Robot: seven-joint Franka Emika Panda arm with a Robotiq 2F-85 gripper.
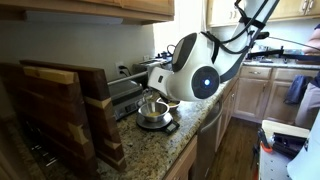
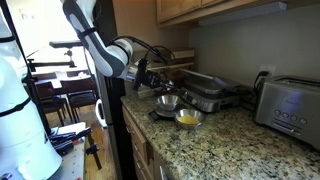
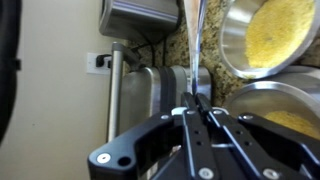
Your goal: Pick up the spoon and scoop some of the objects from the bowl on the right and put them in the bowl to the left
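Thin spoon [image 3: 196, 55] clamped by handle in gripper [image 3: 197, 103], shaft pointing to 12 o'clock in wrist view. Yellow-tan bits [image 3: 285, 25] fill shallower bowl [image 3: 232, 48] at 1 o'clock. Deeper steel bowl [image 3: 250, 93] at 3 o'clock, just beside it. Toaster [image 3: 140, 15] at 11 o'clock, on granite surface [image 2: 230, 145].

Speckled granite countertop [image 2: 245, 152], silver toaster [image 2: 288, 108] at the wall, closed grill press [image 2: 205, 92] just beside toaster, shallow steel bowl [image 2: 188, 118] near it, deeper steel bowl [image 2: 167, 102] farthest from toaster.
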